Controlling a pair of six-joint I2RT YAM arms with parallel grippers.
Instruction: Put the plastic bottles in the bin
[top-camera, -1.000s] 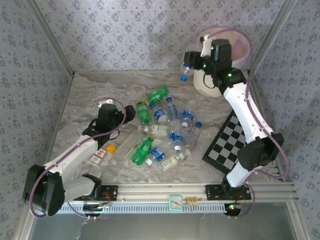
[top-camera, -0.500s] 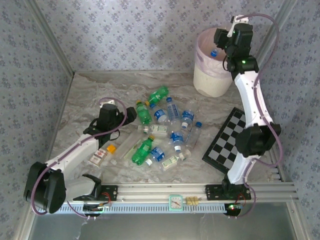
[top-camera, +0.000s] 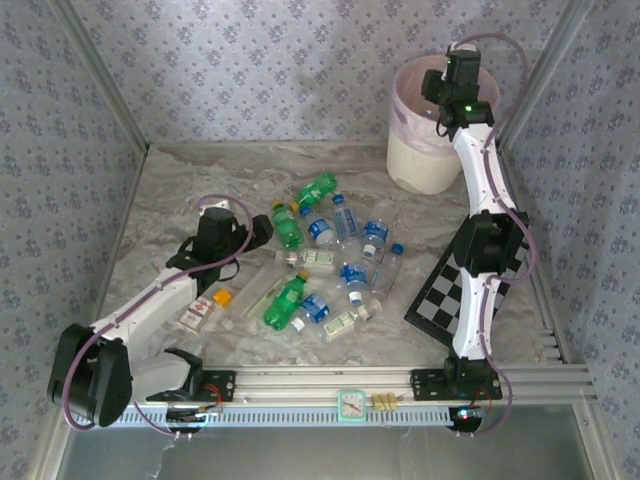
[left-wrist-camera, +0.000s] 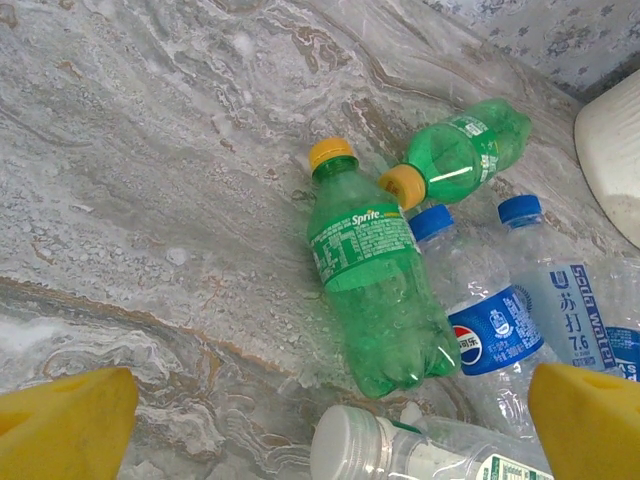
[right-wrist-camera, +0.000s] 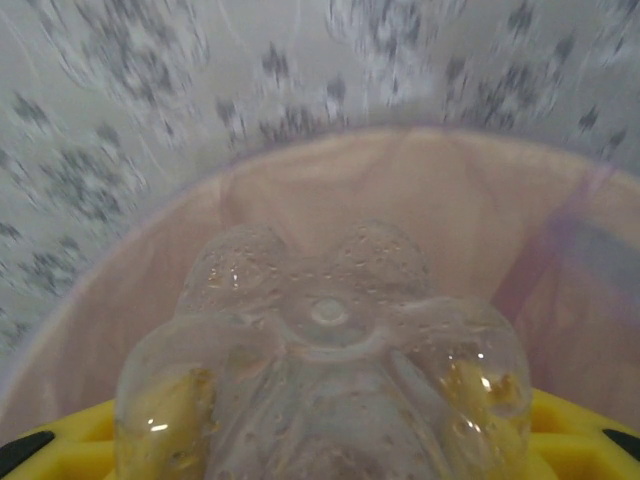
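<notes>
Several plastic bottles lie heaped mid-table: green ones with yellow caps, clear ones with blue or pale labels. My left gripper stands open at the heap's left edge. In the left wrist view a green Sprite bottle lies ahead of its spread yellow fingers, with a second green bottle, a Pepsi-labelled bottle and a white-capped bottle close by. My right gripper is over the bin, shut on a clear bottle above the pink liner.
A checkerboard lies at the right under the right arm. A red-and-white packet and a small orange piece sit left of the heap. Patterned walls close in the back and both sides.
The right arm has swung the clear bottle from left of the bin to over its opening, sinking a little. The left arm has stayed put.
</notes>
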